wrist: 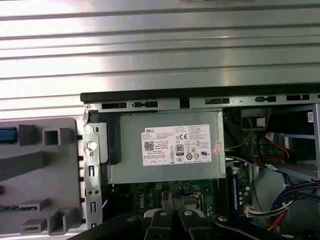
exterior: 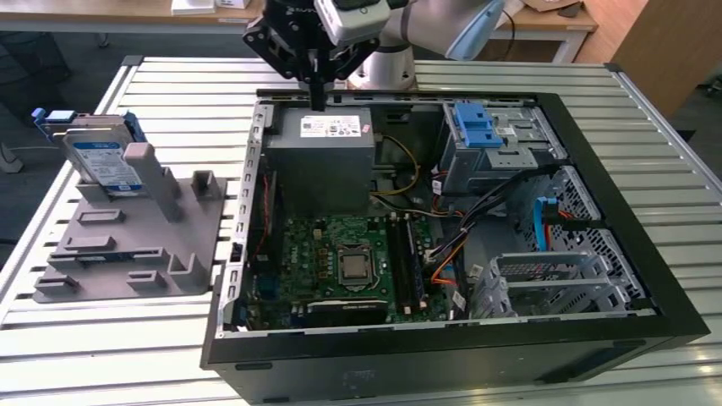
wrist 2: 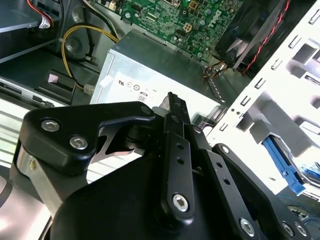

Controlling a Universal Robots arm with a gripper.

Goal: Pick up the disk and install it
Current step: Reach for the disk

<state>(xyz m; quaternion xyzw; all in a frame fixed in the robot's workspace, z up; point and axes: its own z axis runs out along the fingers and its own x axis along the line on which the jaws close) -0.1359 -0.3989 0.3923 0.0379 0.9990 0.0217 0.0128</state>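
The disk (exterior: 104, 161) stands upright in a slot at the far end of a grey holder (exterior: 135, 245), at the exterior view's left, outside the computer case. It is silver with a white-and-blue label and sits in a blue frame. A strip of that blue frame (wrist 2: 281, 162) appears in the second wrist view, and its blue edge (wrist: 7, 134) in the first wrist view. My gripper (exterior: 319, 98) hangs over the far rim of the open case, above the grey power supply (exterior: 327, 148), well away from the disk. Its fingers (wrist 2: 173, 107) are shut together with nothing between them, as at the fingertips (wrist: 173, 199).
The open black computer case (exterior: 631, 254) lies on a slatted metal table (exterior: 181, 93). Inside are the green motherboard (exterior: 350, 254), a drive bay with blue latches (exterior: 479, 127), loose cables (exterior: 496, 211) and a metal cage (exterior: 553, 279). The power supply sticker (wrist: 175, 145) faces the first wrist camera.
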